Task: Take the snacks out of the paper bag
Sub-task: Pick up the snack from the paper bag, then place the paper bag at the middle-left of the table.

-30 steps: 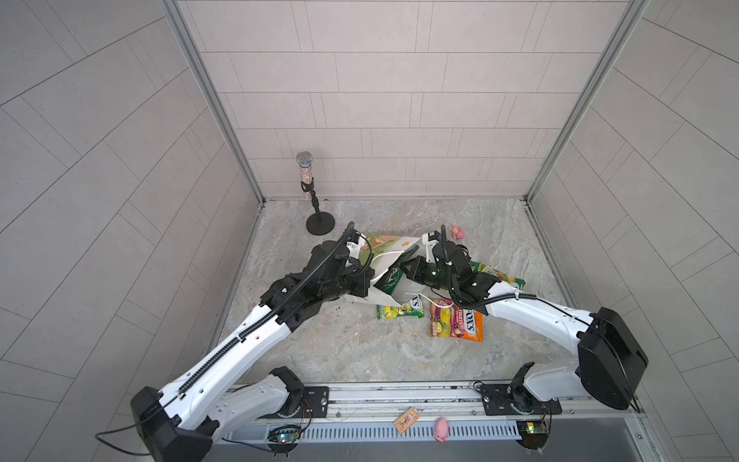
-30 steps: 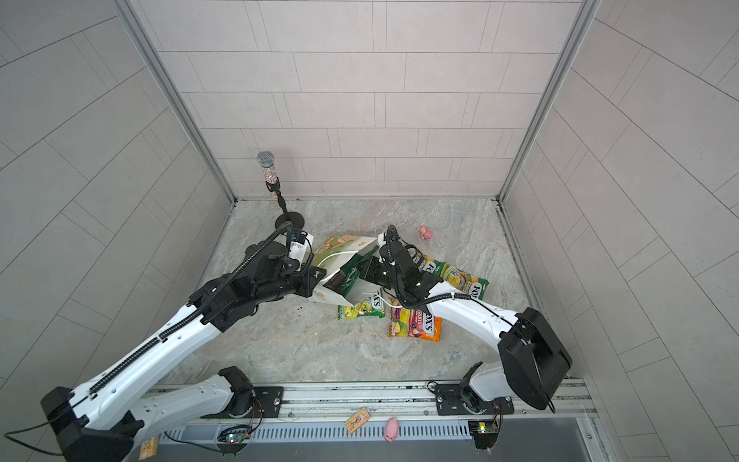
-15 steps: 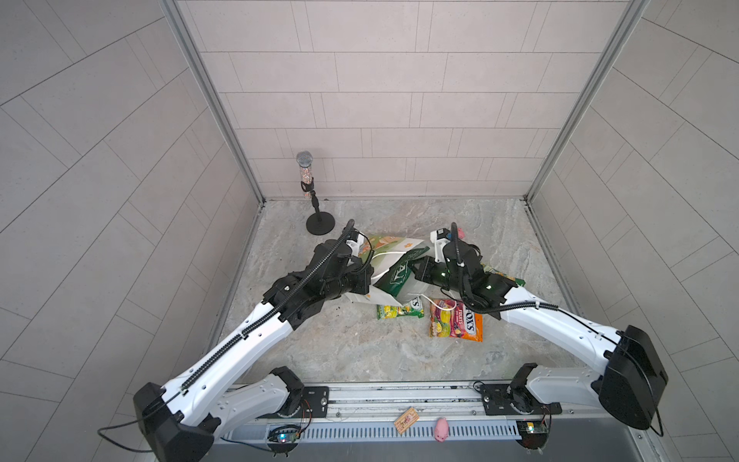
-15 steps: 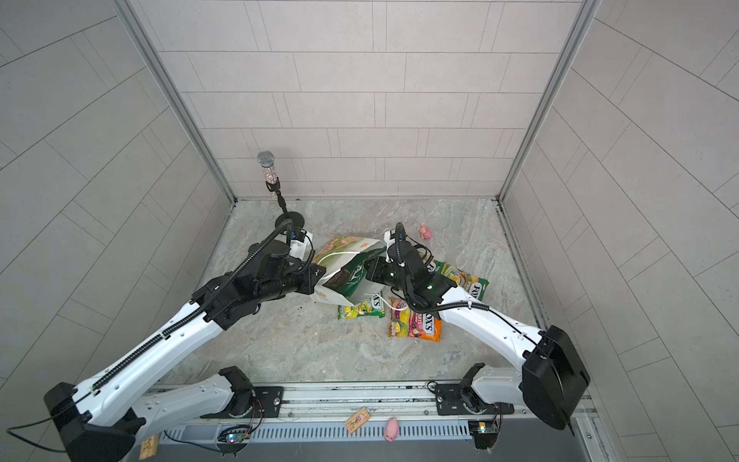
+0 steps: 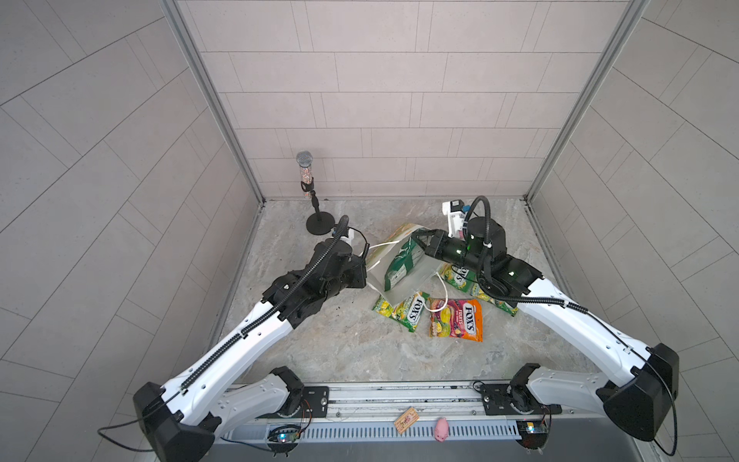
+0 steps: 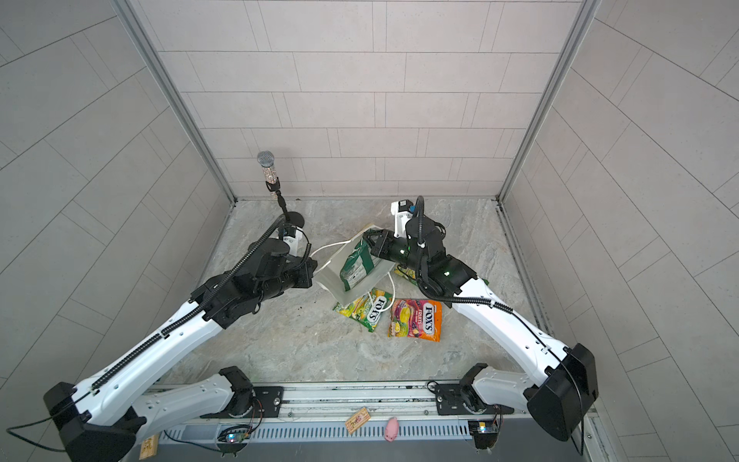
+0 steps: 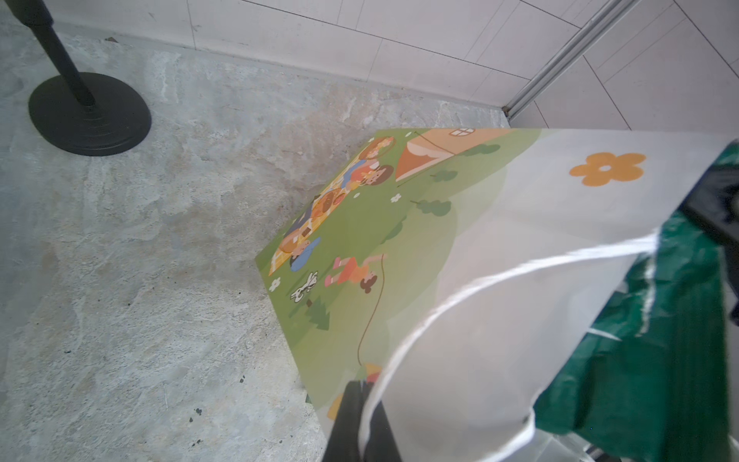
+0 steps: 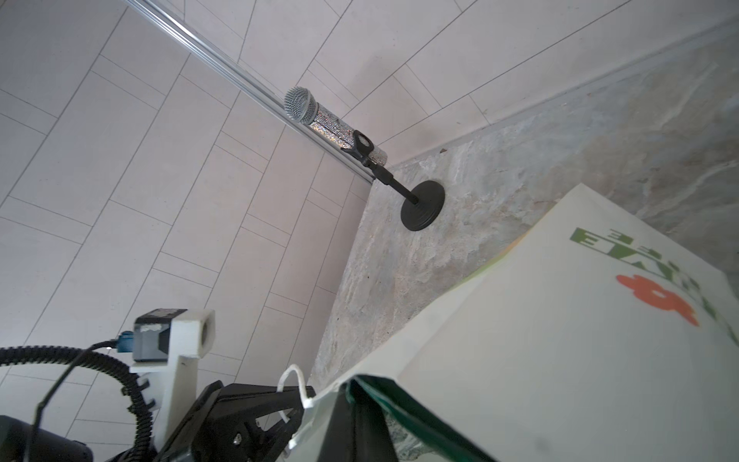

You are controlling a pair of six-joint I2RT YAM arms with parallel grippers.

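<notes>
The white paper bag lies tipped on its side mid-floor, its mouth held open. My left gripper is shut on its cord handle. A dark green crisp bag shows in the mouth, and my right gripper is shut on its far edge. On the floor in front lie a yellow-green FOX'S packet and an orange-pink FOX'S FRUITS packet. Two more yellow-green packets sit partly hidden under my right arm.
A microphone on a round black stand is at the back left. A pink pig toy and a small wooden board rest on the front rail. Tiled walls close in three sides.
My right gripper has drawn back to the right and up, with the green crisp bag still in the paper bag's mouth. The left arm has hardly moved.
</notes>
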